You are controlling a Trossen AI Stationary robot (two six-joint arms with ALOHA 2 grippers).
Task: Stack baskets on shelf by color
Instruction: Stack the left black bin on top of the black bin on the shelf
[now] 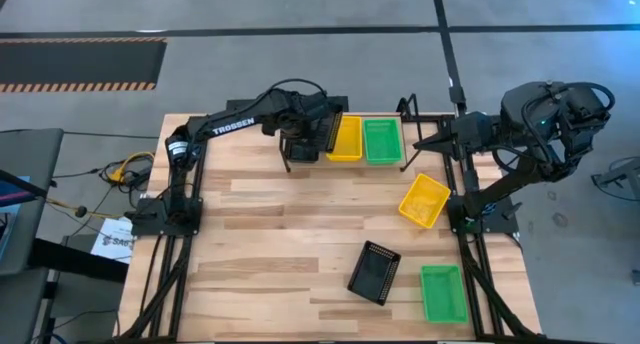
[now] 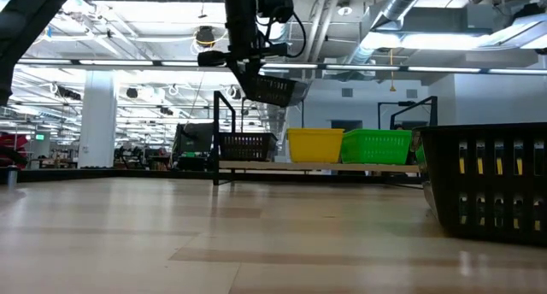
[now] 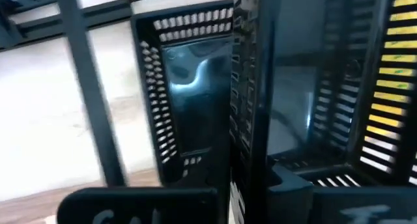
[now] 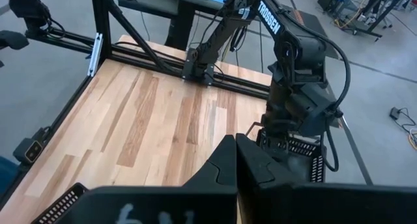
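Observation:
The shelf point(image 2: 256, 166) stands at the table's far middle, carrying a black basket point(image 2: 246, 146), a yellow basket point(image 1: 345, 137) and a green basket point(image 1: 382, 140) side by side. Above the black one, my left gripper point(image 2: 244, 67) is shut on a second black basket point(image 2: 275, 90), which hangs tilted. My right gripper point(image 1: 412, 144) waits shut and empty, raised to the right of the shelf. On the tabletop lie a loose yellow basket point(image 1: 424, 200), a black basket point(image 1: 374, 272) and a green basket point(image 1: 443, 292). My left gripper pinches one side wall point(image 3: 244, 87) of the black basket between its two fingers, coming from above and slanting down. The basket is lifted clear of the shelf. It hangs tilted below the fingers, over the black basket that stands on the shelf.
The shelf's black wire legs point(image 1: 408, 112) stand at its two ends, and the arms' black frames stand along the table's left and right sides. The near left and the middle of the wooden tabletop point(image 1: 260, 244) are bare wood.

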